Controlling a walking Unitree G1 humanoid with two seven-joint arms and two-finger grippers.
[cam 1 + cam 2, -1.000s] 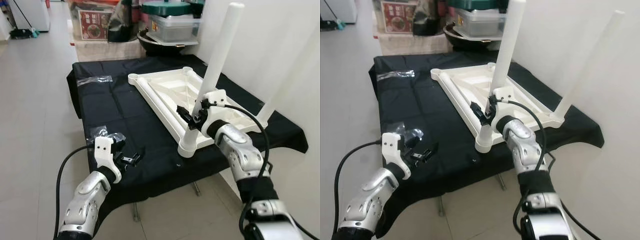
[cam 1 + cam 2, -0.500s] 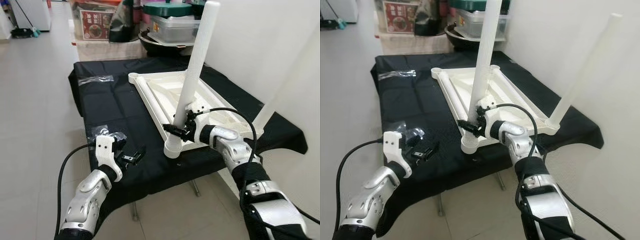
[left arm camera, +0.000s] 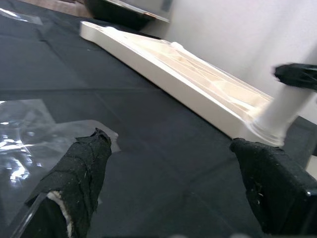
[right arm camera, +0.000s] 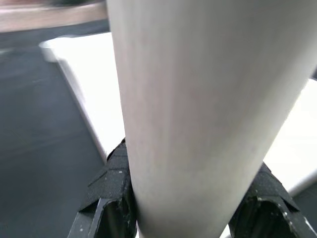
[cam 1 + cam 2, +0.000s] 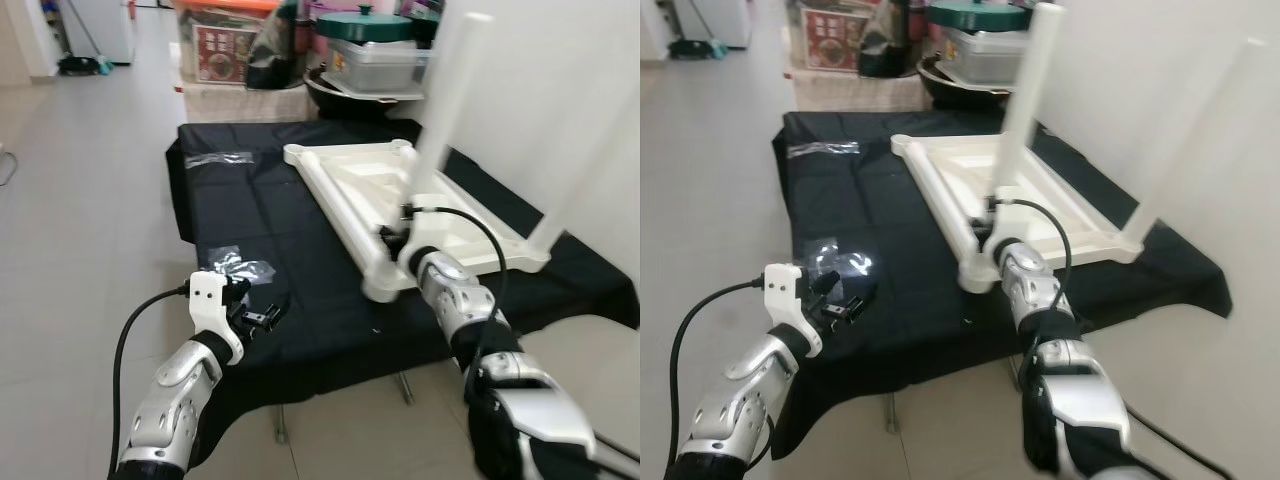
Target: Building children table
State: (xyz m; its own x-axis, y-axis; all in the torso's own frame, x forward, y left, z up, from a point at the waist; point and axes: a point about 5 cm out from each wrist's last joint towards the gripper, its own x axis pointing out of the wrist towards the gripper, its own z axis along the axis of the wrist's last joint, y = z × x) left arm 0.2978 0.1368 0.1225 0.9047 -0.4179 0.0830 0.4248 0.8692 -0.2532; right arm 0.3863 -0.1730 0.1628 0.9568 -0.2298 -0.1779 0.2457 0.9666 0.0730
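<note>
A white children's table top (image 5: 345, 185) lies upside down on a black cloth. A white table leg (image 5: 445, 110) stands in the top's near corner socket (image 5: 383, 287), leaning slightly and blurred. My right gripper (image 5: 405, 225) is shut on the leg low down. In the right wrist view the leg (image 4: 193, 99) sits between both black fingers (image 4: 111, 183). A second leg (image 5: 1200, 140) stands at the right corner. My left gripper (image 5: 262, 318) hovers open over the cloth's near left part, its fingers (image 3: 79, 168) wide apart and holding nothing.
A crumpled clear plastic bag (image 5: 240, 265) lies just beyond my left gripper, and another bag (image 5: 218, 158) lies at the far left of the cloth (image 5: 250, 210). Boxes and a lidded pot (image 5: 375, 50) stand behind the table. A white wall (image 5: 560, 60) runs along the right.
The camera has shifted, so the whole scene sits further right. My right gripper stays shut on the leg, which has swung with its corner and is now blurred. The left gripper has held still.
</note>
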